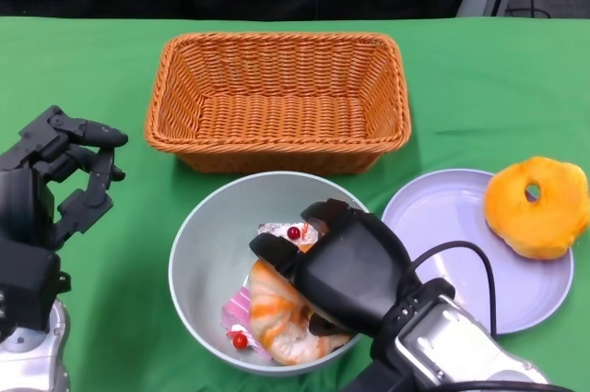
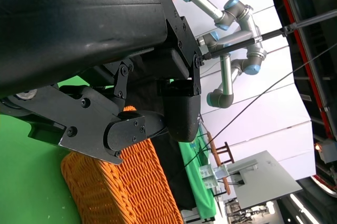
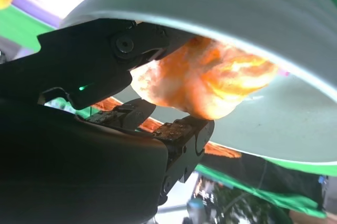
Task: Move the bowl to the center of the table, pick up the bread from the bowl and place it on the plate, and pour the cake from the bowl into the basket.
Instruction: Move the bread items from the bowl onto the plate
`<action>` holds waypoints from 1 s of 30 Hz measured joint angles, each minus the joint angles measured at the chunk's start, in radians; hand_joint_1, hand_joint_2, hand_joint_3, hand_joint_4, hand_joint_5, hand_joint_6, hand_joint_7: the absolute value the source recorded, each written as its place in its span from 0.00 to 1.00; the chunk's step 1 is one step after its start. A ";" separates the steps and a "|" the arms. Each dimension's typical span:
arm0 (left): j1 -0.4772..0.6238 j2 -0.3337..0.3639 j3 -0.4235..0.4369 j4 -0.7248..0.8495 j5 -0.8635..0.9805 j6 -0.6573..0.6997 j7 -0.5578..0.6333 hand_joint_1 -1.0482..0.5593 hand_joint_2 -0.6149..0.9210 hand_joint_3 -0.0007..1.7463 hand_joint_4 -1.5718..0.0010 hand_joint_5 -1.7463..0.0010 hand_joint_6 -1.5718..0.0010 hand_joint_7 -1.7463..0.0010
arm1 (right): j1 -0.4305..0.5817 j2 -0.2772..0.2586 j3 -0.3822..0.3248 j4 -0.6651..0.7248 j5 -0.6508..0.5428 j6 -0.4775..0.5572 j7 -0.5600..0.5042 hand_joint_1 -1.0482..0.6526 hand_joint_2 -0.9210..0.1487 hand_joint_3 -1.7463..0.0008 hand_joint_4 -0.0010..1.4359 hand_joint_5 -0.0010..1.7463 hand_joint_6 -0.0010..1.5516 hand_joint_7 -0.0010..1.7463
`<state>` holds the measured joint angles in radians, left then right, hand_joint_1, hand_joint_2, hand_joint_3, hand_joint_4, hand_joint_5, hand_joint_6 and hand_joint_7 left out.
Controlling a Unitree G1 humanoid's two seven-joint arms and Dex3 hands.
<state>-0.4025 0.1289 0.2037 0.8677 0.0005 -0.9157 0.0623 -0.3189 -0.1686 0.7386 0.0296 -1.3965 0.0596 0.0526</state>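
Note:
A pale grey bowl [image 1: 198, 254] stands on the green table just in front of the wicker basket [image 1: 277, 97]. In it lie an orange striped bread [image 1: 277, 314] and cake pieces [image 1: 238, 307] with red cherries. My right hand [image 1: 346, 267] reaches into the bowl from the near right and covers part of the bread. The right wrist view shows the bread [image 3: 210, 81] between that hand's open fingers [image 3: 184, 134] under the bowl's wall [image 3: 237, 8]. My left hand [image 1: 69, 175] hovers at the left of the bowl, fingers closed, holding nothing.
A lilac plate [image 1: 442, 217] lies to the right of the bowl, with a round orange ring-shaped bread [image 1: 537, 206] on its far right edge. The basket [image 2: 121, 187] holds nothing. The table's far edge runs behind the basket.

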 measured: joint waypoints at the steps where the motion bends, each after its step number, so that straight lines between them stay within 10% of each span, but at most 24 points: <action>1: 0.002 0.000 0.000 -0.001 0.001 0.000 0.001 0.57 0.89 0.39 0.52 0.15 0.49 0.36 | -0.002 0.000 0.003 0.012 -0.002 0.002 -0.021 0.16 0.00 1.00 0.36 0.03 0.31 0.01; 26: 0.012 -0.005 -0.001 -0.014 0.008 0.000 0.013 0.57 0.88 0.41 0.51 0.15 0.49 0.36 | -0.098 0.027 0.036 0.301 0.157 -0.110 -0.380 0.41 0.04 1.00 0.77 0.18 0.67 0.03; 30: 0.012 -0.008 -0.002 -0.014 0.010 0.001 0.015 0.58 0.88 0.42 0.51 0.14 0.49 0.36 | -0.133 0.022 0.036 0.375 0.185 -0.168 -0.467 0.42 0.06 1.00 0.70 0.36 0.73 0.02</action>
<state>-0.3902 0.1208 0.2012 0.8536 0.0110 -0.9152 0.0777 -0.4515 -0.1463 0.7745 0.4044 -1.2115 -0.1084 -0.4143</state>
